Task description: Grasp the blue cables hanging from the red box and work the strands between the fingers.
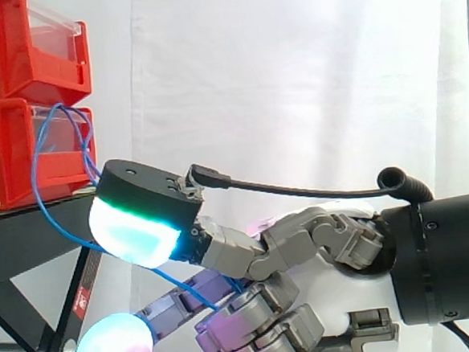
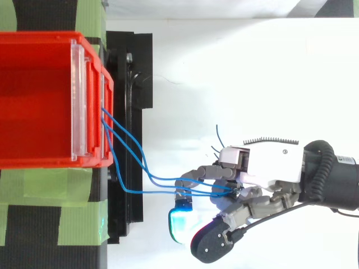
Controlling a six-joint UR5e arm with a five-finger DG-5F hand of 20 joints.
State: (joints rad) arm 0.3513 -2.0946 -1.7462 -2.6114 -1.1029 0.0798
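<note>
In the side view, you are in the working step: the blue cables (image 1: 33, 178) loop out of the front of the lower red box (image 1: 8, 160) at far left, drop past the edge of the black stand (image 1: 29, 231), and run right into the hand (image 1: 323, 291). The hand reaches in level from the right, its thumb stretched left over the strands and its fingers (image 1: 251, 304) curled beneath them. From above, the blue cables (image 2: 157, 191) leave the red box (image 2: 50, 36) and sweep right to the hand (image 2: 269, 165), whose curled fingers (image 2: 196, 180) close round them, so it appears to have them held. Next, I judge, you should roll the strands between the pads without dragging them taut against the box.
</note>
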